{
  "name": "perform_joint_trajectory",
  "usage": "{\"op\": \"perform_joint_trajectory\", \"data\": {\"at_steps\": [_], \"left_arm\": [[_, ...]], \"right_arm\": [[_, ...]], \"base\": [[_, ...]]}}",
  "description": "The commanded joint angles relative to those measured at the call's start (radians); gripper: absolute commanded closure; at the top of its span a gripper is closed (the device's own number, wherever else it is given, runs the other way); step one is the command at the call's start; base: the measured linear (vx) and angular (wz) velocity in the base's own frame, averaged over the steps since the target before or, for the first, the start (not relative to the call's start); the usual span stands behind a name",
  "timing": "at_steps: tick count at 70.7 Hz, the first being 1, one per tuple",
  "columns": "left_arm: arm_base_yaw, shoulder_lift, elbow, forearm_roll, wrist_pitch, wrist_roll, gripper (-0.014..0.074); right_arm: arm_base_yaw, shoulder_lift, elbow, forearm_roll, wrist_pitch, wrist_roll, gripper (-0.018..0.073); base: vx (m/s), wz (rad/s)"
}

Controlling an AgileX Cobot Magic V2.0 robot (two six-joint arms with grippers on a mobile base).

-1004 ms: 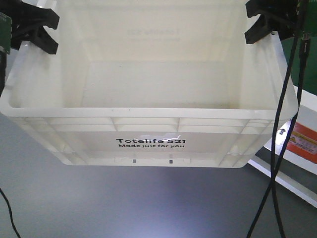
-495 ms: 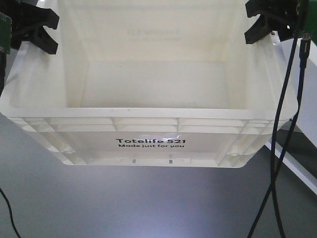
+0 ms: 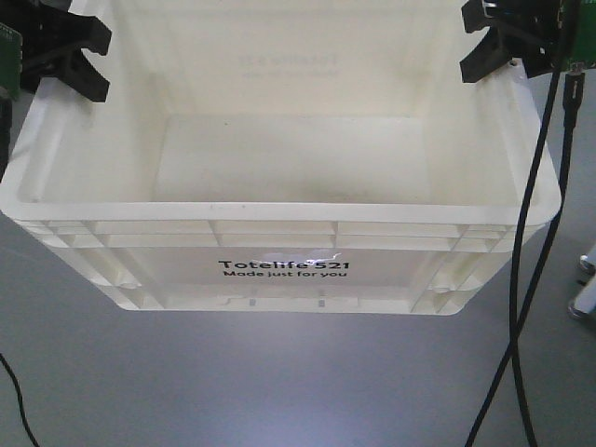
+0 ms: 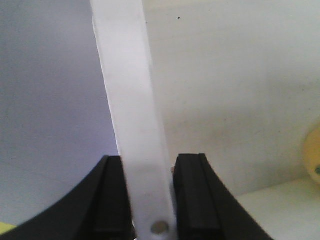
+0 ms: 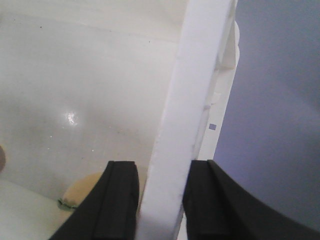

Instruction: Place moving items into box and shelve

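Box [image 3: 279, 270] sits between both arms, long axis left-to-right. Left claw [image 3: 93, 60] clamped on left end-wall rim; right claw [image 3: 473, 45] clamped on right end-wall rim. Yellow-orange toy [image 5: 85, 192] inside, on box floor. Shelf not in view.

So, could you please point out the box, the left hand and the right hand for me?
box [image 3: 400, 265]: front-facing view, printed front wall.
left hand [image 4: 149, 161]: left wrist view, midway between its fingertips, on the gripped wall.
right hand [image 5: 162, 166]: right wrist view, midway between its fingertips, likewise.
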Motion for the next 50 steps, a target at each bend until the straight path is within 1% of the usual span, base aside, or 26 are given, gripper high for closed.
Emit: {"op": "perform_joint_trajectory", "data": {"at_steps": [1, 26, 50], "left_arm": [[-0.015, -0.056, -0.044, -0.142, -0.093, 0.009, 0.0613], [-0.015, -0.056, -0.044, -0.142, -0.093, 0.009, 0.0613], [-0.015, -0.056, -0.044, -0.142, -0.090, 0.009, 0.0613]], "right_arm": [[0.010, -0.057, -0.038, 0.154, -0.092, -0.017, 0.0571], [0.010, -0.057, -0.038, 0.154, -0.090, -0.017, 0.0571], [0.010, -0.057, -0.038, 0.152, -0.075, -0.017, 0.0571]], "base": [[0.06, 0.66], [0.09, 0.66], [0.17, 0.73]]}}
